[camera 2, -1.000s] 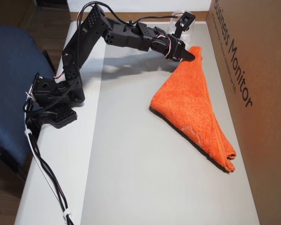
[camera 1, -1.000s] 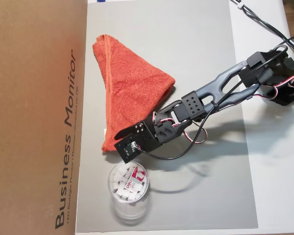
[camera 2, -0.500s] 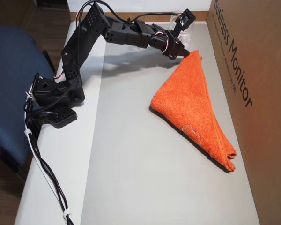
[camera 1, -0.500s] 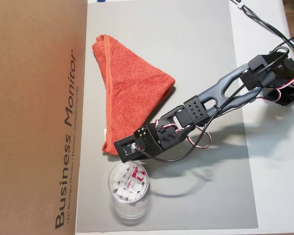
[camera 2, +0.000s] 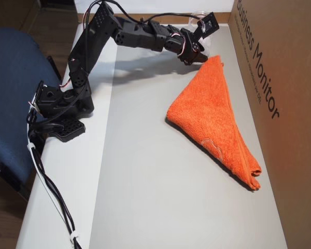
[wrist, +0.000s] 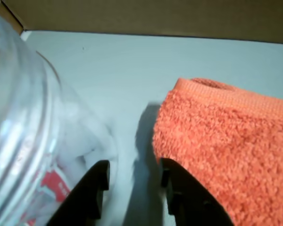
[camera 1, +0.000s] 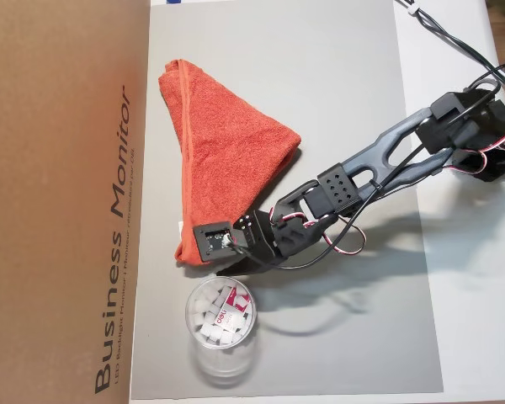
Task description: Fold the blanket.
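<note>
1. One clear plastic cup (camera 1: 221, 324) stands on the grey mat (camera 1: 337, 101), just below the blanket's lower corner in an overhead view. It holds a heap of small white pieces and one piece with a red and white label. How many white pieces there are cannot be counted.
2. In the wrist view the cup (wrist: 33, 141) fills the left side as a curved clear wall, with white bits and a red patch showing through it.
3. One blanket (camera 1: 223, 160), an orange-red terry towel, lies on the mat folded into a long triangle. One long edge runs beside the cardboard box (camera 1: 59, 194) printed "Business Monitor".
4. In the other overhead view the blanket (camera 2: 217, 116) narrows to a corner near the arm's tip and to another corner low on the right.
5. One black arm reaches across the mat. Its gripper (camera 1: 227, 250) sits at the blanket's lower corner, between towel and cup.
6. In the wrist view the gripper (wrist: 133, 176) shows two dark fingers (wrist: 96, 186) held slightly apart with only bare mat between them. They hold nothing. The right finger lies just beside the hemmed corner of the blanket (wrist: 226, 141); contact cannot be told.
7. One blue chair (camera 2: 13, 93) stands beside the table, near the arm's base.
</note>
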Available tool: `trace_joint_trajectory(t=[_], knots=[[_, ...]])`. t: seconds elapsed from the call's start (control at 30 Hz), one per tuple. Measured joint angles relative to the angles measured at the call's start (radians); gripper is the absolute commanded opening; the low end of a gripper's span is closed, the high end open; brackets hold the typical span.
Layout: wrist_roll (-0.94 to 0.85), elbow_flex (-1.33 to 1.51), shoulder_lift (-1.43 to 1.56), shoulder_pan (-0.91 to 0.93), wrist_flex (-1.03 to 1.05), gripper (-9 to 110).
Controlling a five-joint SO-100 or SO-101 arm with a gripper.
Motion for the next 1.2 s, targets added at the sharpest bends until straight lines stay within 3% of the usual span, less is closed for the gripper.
trace_joint_trajectory(t=[0.5,0.73,1.2], knots=[[-0.002,0.262,0.331,-0.029,0.000,9],[-0.156,0.371,0.468,-0.012,0.000,2],[-0.261,0.514,0.678,0.132,0.000,0]])
